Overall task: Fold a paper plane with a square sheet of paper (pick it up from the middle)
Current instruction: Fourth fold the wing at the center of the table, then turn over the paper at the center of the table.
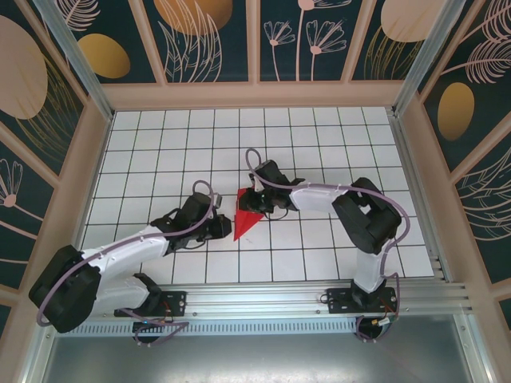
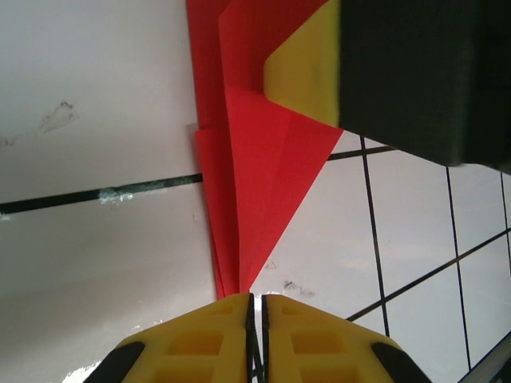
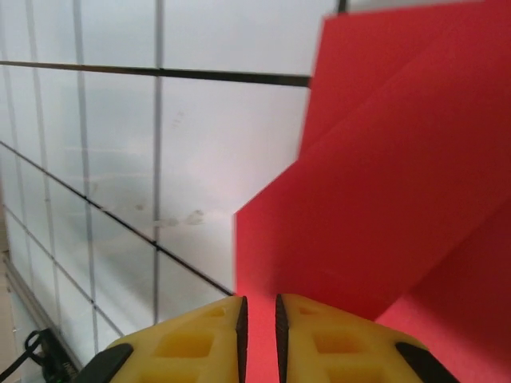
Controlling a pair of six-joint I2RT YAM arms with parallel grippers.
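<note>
Narrow creased bright red paper plane (image 1: 247,217) sits mid white gridded table (image 1: 319,136), between both arms. Left gripper (image 2: 256,307) pinches its pointed tip, jaws nearly together. Right gripper (image 3: 259,315) clamps the wide end, paper in the slit.

No readable text, labels, brands or numbers anywhere. Plain, unmarked all over. Nothing legible in any view.

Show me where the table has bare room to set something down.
Free: the white grid table along the back wall, and the tiles beside each side wall. Crowded: the middle, where the left tool and right tool meet at the folded red paper.
</note>
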